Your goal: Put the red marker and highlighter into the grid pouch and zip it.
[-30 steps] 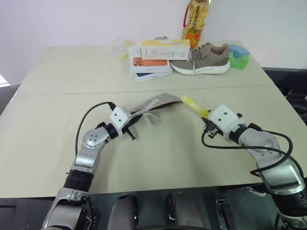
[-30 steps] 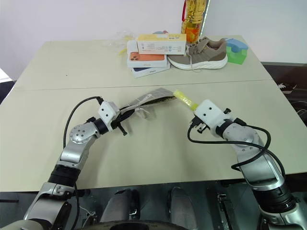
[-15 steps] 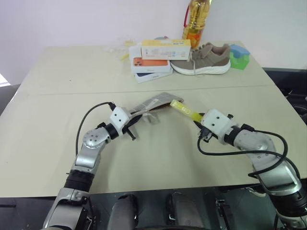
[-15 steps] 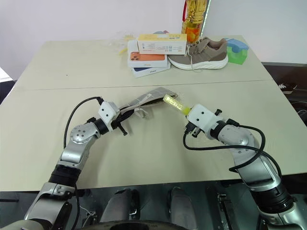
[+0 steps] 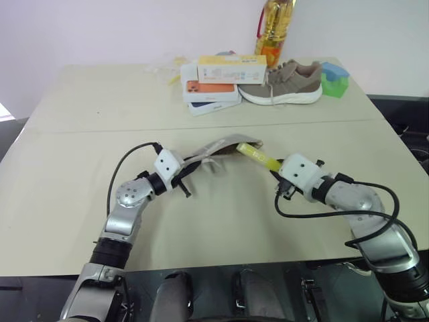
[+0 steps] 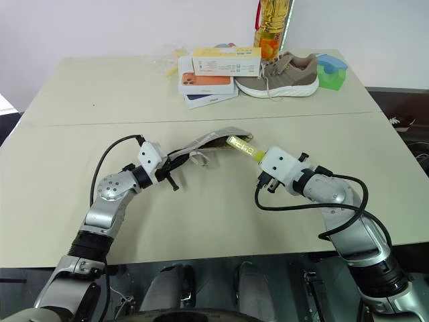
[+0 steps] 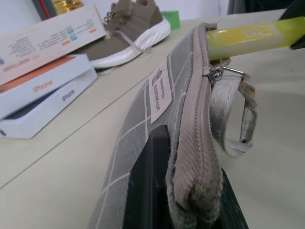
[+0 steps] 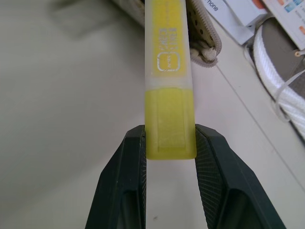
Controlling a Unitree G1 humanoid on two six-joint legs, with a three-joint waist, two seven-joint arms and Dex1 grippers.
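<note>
My left gripper [image 5: 186,169] is shut on the end of the grid pouch [image 5: 216,148] and holds it lifted off the table, with the zipper edge and looped pull [image 7: 232,112] showing. The pouch's white label [image 7: 160,90] faces the left wrist view. The yellow highlighter [image 8: 169,81] is clamped at its bright end by my right gripper [image 8: 169,138], which is shut on it. Its paler end [image 5: 247,148] reaches the pouch's far open end. The red marker is hidden.
At the table's back stand stacked phone boxes [image 5: 216,83], a brown shoe [image 5: 281,84], a green block [image 5: 333,81], a yellow bottle [image 5: 273,30] and crumpled plastic [image 5: 165,68]. A seam [image 5: 100,127] crosses the table [image 5: 221,221].
The right gripper has swung the highlighter leftward, and its paler end has come from beside the pouch to its open end. The left gripper has kept the pouch still.
</note>
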